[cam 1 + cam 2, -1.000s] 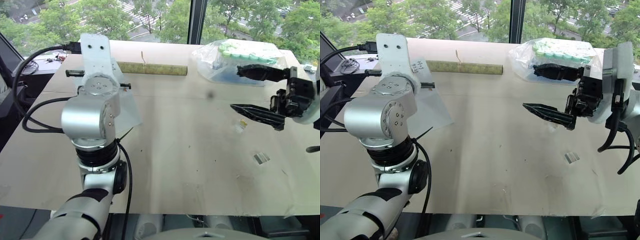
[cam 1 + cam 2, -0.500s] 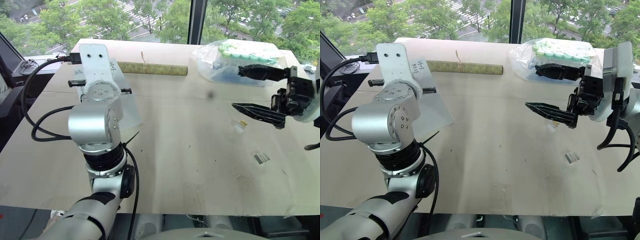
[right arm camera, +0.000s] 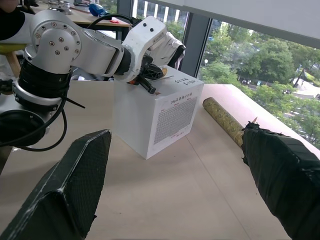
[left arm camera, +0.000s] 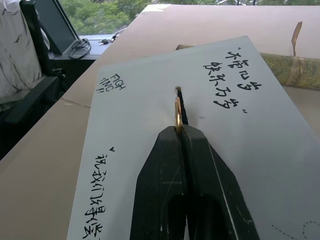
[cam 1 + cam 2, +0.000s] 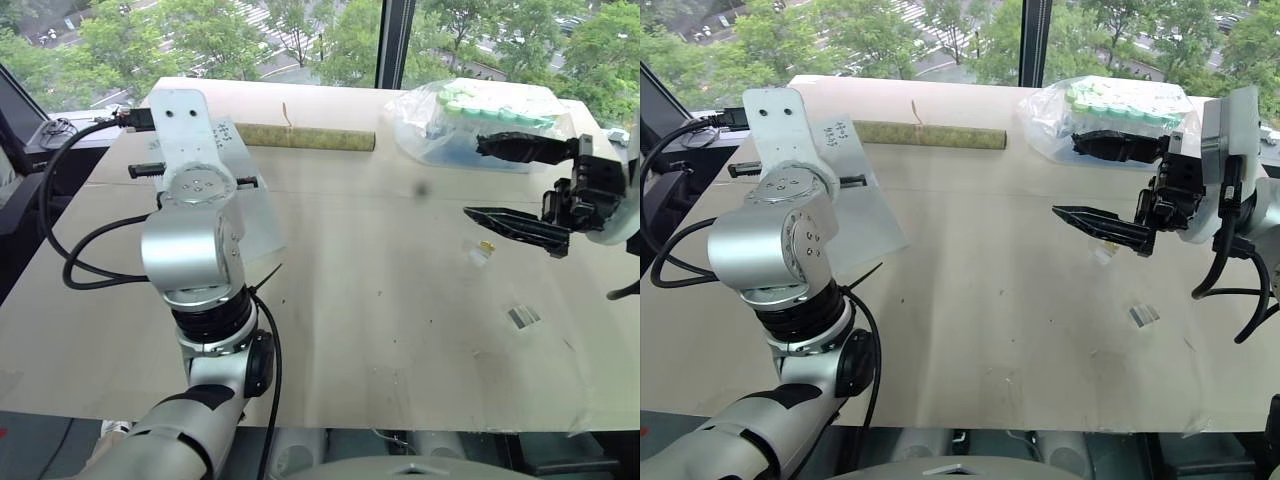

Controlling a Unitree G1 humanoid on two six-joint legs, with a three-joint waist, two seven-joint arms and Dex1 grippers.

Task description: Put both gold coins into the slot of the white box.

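The white box [image 4: 240, 150] stands at the table's left, black handwriting on its top face; part of it [image 5: 258, 220] shows past my left arm. My left gripper [image 4: 178, 130] is shut on a gold coin [image 4: 177, 112], held edge-on right at the black slot [image 4: 180, 95]. The right wrist view shows that gripper [image 3: 147, 85] at the top of the box [image 3: 160, 117]. A second gold coin [image 5: 487, 245] lies on the table at the right, just below the lower finger of my right gripper [image 5: 472, 177]. That gripper hangs wide open and level above the table, holding nothing.
A clear bag of green-capped tubes [image 5: 470, 120] sits at the far right, behind my right gripper. A long greenish roll [image 5: 305, 137] lies along the far edge. Small clear-and-grey scraps lie by the coin [image 5: 478, 257] and nearer the front [image 5: 522, 317]. Windows stand beyond the table.
My left forearm and wrist have shifted and rolled a little, while its gripper stays at the box top. The right gripper has not moved.
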